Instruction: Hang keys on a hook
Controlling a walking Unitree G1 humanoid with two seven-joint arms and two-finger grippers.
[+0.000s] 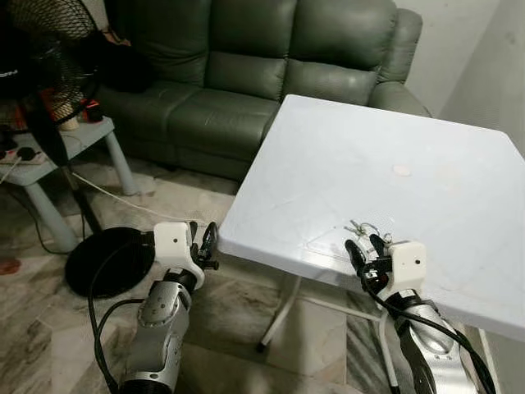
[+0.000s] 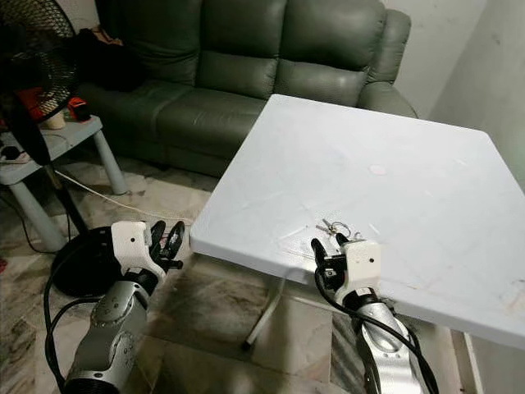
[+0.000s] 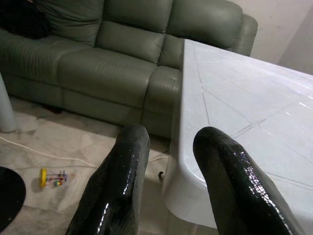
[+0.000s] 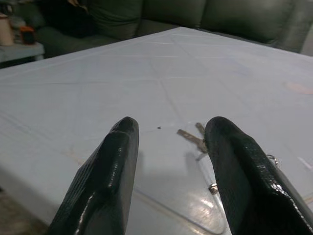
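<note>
A small bunch of keys (image 1: pixel 364 228) on a metal ring lies flat on the white table (image 1: pixel 369 164), close to its near edge. My right gripper (image 1: pixel 366 248) hovers over that edge just short of the keys, open, with nothing between its fingers. In the right wrist view the keys (image 4: pixel 195 138) sit beside the inner face of one finger (image 4: pixel 249 176). My left gripper (image 1: pixel 207 244) is open too, held in the air off the table's near left corner. No hook can be made out.
A green sofa (image 1: pixel 246 74) stands behind the table. At the left are a black fan (image 1: pixel 49 57) on a round base (image 1: pixel 107 261), a low grey side table (image 1: pixel 74 148) with clutter, and a cable across the tiled floor. A small toy (image 3: pixel 51 177) lies on the floor.
</note>
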